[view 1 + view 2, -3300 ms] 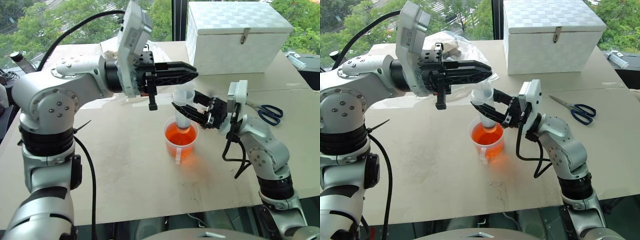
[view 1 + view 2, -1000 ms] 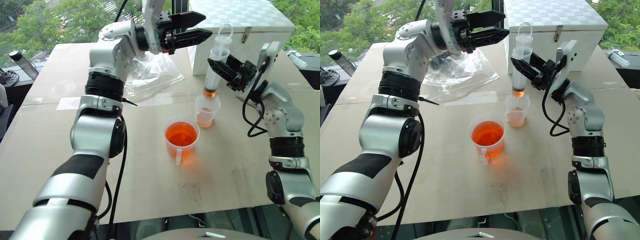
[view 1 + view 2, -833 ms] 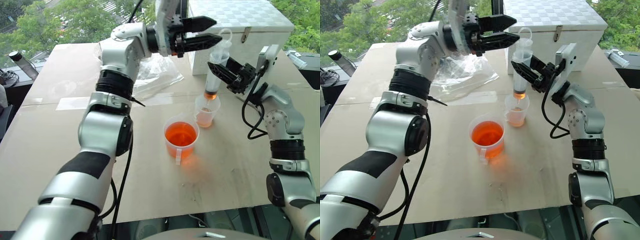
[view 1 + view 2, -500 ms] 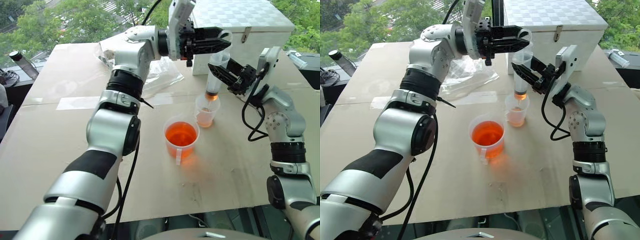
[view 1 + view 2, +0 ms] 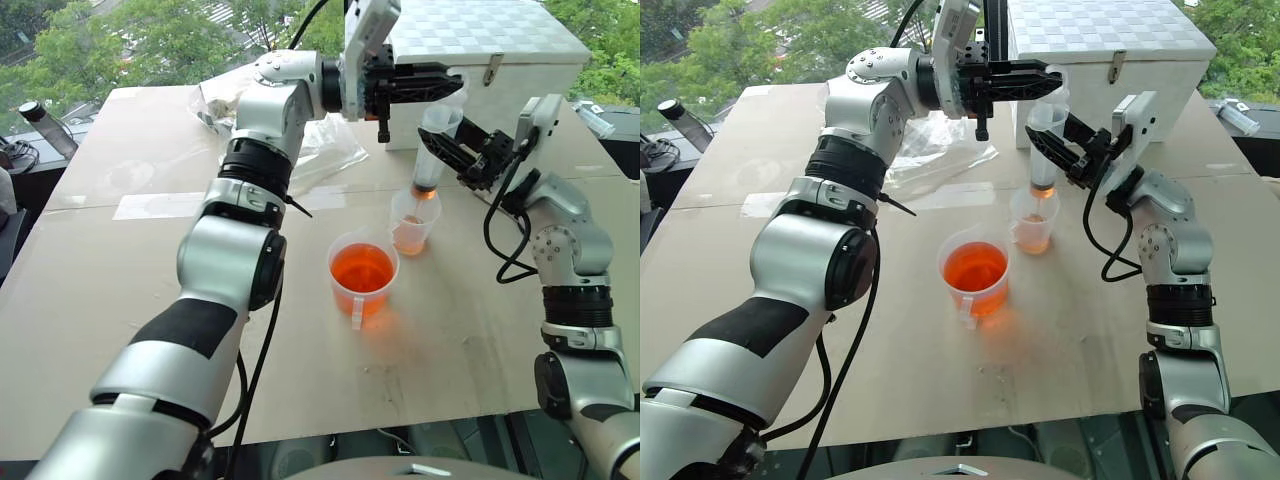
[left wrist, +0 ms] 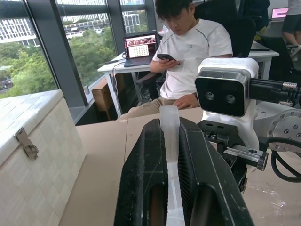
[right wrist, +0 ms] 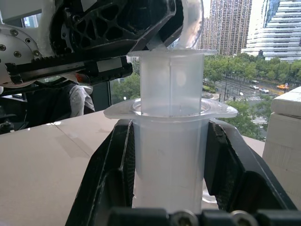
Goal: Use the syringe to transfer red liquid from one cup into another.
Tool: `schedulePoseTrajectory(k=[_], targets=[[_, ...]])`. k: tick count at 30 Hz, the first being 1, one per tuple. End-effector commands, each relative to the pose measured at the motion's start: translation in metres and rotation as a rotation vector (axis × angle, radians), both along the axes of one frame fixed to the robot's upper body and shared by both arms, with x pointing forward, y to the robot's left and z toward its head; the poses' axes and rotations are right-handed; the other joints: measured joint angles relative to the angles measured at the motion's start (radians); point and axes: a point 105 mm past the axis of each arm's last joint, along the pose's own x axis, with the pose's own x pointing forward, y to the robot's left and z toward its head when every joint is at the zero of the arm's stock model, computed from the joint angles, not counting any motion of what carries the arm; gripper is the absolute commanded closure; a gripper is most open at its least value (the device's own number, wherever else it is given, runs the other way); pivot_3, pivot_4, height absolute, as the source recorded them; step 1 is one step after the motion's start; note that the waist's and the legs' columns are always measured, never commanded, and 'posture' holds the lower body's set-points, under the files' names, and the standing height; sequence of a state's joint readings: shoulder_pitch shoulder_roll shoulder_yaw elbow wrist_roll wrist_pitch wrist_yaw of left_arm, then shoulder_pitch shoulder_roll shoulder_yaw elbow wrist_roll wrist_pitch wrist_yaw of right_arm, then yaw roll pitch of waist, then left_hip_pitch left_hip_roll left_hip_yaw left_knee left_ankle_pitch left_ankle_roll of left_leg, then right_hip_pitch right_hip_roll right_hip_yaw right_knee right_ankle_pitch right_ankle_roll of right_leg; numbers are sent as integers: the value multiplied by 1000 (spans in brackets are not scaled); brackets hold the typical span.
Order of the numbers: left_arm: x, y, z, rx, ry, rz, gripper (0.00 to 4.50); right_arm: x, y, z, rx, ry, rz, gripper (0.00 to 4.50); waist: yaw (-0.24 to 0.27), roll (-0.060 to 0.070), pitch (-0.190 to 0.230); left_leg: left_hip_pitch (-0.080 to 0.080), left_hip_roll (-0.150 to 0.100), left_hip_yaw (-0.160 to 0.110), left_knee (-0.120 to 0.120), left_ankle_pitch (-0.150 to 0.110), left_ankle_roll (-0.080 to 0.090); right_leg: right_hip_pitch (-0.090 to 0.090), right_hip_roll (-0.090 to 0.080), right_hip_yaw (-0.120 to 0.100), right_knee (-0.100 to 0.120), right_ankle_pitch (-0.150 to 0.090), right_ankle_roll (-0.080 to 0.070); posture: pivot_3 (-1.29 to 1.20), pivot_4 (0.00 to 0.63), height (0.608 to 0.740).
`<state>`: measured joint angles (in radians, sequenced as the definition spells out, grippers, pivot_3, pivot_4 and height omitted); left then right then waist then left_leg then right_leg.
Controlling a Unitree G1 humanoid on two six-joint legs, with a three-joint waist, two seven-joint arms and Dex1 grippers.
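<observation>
Tabletop (image 5: 150,260) — beaker (image 5: 362,278) of red liquid (image 5: 361,268)

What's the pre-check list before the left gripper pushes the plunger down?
1. Right gripper clamped on the large clear plastic syringe barrel: ok.
2. Left gripper shut on the white plunger ring: ok.
3. Orange-stained nozzle above the narrow tapered clear cup: ok.
4. Syringe near upright: ok.
5. Tapered cup upright, apart from the squat clear beaker of red liquid: ok.
6. Liquid amount left in barrel: cannot tell.
</observation>
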<state>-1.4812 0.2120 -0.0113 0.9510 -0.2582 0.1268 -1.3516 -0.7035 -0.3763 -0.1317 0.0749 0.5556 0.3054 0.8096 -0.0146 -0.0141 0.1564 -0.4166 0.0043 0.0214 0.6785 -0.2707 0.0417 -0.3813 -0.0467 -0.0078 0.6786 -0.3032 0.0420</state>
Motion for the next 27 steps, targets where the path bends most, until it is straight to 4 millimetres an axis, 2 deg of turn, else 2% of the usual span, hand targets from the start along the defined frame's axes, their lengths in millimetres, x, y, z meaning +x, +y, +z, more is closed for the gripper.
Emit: schedulePoseTrajectory(k=[1,8,15,17,19,21,22,23,24,25,27], targets=[[1,-11,-24,79,56,-2,4432,-12,-5,40,51,-136,8,2966,-1,0,0,0,0,0,0,0,0,0,0,0,0,0,0,0,150,740],[1,-13,-43,116,97,-10,4432,-16,-3,46,71,-135,25,2966,-2,0,0,0,0,0,0,0,0,0,0,0,0,0,0,0,150,740],[2,-12,-46,115,110,-2,4432,-19,0,49,84,-130,43,2966,0,0,0,0,0,0,0,0,0,0,0,0,0,0,0,0,150,740],[1,-11,-42,104,114,-9,3649,-19,1,49,84,-127,47,2966,0,0,0,0,0,0,0,0,0,0,0,0,0,0,0,0,150,740],[1,-11,-36,86,104,-6,3123,-20,2,49,84,-124,52,2966,0,0,0,0,0,0,0,0,0,0,0,0,0,0,0,0,150,740],[3,-10,-29,65,74,21,2093,-21,3,49,84,-121,58,2966,0,0,0,0,0,0,0,0,0,0,0,0,0,0,0,0,150,740],[2,-7,-22,62,52,27,1741,-22,3,50,87,-118,64,2966,0,0,0,0,0,0,0,0,0,0,0,0,0,0,0,0,150,740],[1,-5,-17,62,38,28,1126,-23,4,50,89,-116,69,2966,0,0,0,0,0,0,0,0,0,0,0,0,0,0,0,0,150,740],[0,-3,-9,57,18,39,768,-25,4,52,100,-110,77,2966,-1,0,0,0,0,0,0,0,0,0,0,0,0,0,0,0,150,740],[0,-2,-3,53,4,48,768,-26,4,53,109,-106,83,2966,-1,0,0,0,0,0,0,0,0,0,0,0,0,0,0,0,150,740],[-9,6,21,12,-21,29,768,-30,2,60,160,-88,93,2966,-2,0,0,0,0,0,0,0,0,0,0,0,0,0,0,0,150,740]])
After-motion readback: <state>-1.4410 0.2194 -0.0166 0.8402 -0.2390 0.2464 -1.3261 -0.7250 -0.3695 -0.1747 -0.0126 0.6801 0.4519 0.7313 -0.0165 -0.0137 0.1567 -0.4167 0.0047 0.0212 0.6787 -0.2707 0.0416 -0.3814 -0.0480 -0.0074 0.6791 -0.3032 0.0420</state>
